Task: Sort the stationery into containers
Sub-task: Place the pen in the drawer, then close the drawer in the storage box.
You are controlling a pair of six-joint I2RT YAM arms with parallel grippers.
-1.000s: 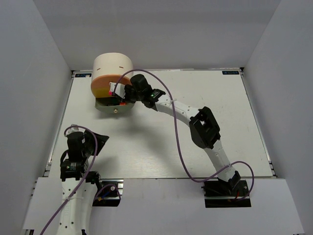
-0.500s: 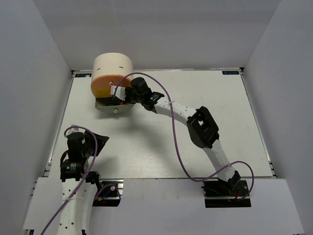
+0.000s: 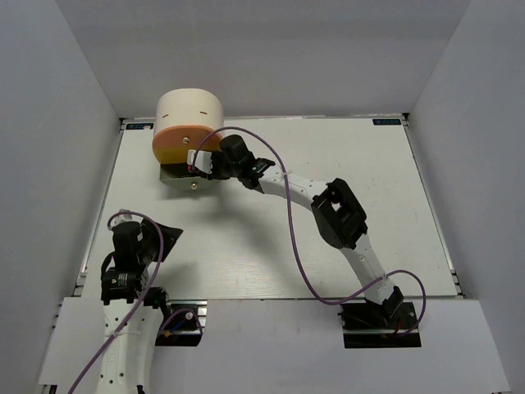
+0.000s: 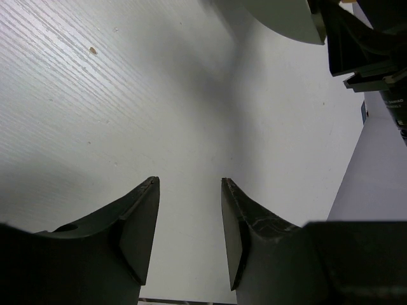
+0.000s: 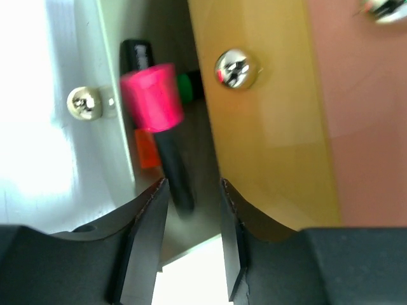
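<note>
The right fingers (image 5: 143, 229) are slightly parted, wider than the black barrel between their tips, so no grip is evident. The pink-capped marker (image 5: 149, 101) is pointed straight ahead into the open lowest drawer (image 5: 117, 146). The right arm (image 3: 295, 187) is stretched to the cabinet (image 3: 190, 107). The left fingers (image 4: 137, 229) are spread over the desk (image 4: 95, 95), well apart.

Robotics lab: grey panels (image 3: 271, 57) box in a white table (image 3: 246, 238), left arm (image 3: 123, 279) and right arm (image 3: 349, 226) bolted at the table's near edge
</note>
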